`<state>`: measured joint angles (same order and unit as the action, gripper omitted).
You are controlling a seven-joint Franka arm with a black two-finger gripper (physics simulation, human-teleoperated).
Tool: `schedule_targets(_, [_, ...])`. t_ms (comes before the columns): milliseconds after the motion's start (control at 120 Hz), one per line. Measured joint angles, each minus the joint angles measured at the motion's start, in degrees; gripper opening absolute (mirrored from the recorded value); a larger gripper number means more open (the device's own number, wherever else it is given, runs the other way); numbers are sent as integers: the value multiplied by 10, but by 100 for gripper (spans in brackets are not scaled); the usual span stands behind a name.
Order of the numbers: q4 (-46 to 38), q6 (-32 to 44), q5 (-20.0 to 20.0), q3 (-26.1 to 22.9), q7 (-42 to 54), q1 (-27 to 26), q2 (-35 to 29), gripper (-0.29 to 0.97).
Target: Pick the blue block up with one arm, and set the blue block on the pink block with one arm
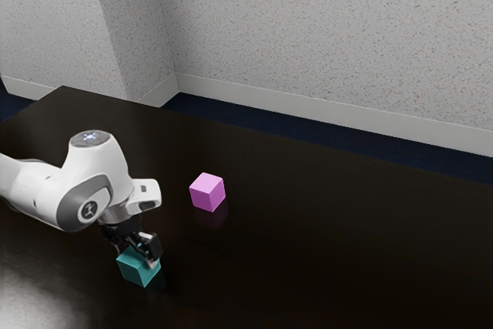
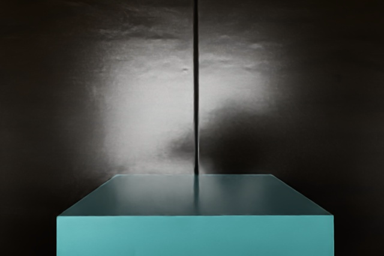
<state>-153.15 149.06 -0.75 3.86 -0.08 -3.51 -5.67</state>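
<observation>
The blue block (image 1: 139, 270), a teal-blue cube, rests on the dark table near the front at the exterior view's left. My gripper (image 1: 141, 253) points down over it, its black fingers (image 1: 153, 249) pressed against two sides of the block's upper part, shut on it. In the wrist view the blue block (image 2: 195, 220) sits large right under the hand, top face and one side showing. The pink block (image 1: 207, 192) stands on the table apart from it, farther back and toward the exterior view's right.
The dark glossy table (image 1: 331, 252) spreads wide toward the exterior view's right. Its far edge (image 1: 323, 142) runs along a blue floor strip and a white wall. A thin dark seam (image 2: 195, 76) crosses the tabletop ahead of the hand.
</observation>
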Motion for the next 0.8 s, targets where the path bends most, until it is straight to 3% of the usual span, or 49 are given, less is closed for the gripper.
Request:
schedule_targets(342, [-1, -2, 0, 0, 0, 0, 1, 42])
schedule_targets(567, [22, -46, -12, 16, -5, -1, -4, 36])
schedule_targets(650, [108, -92, -29, 23, -8, 1, 12, 32])
schedule_targets(800, [341, -180, -32, 21, -13, 5, 141, 31])
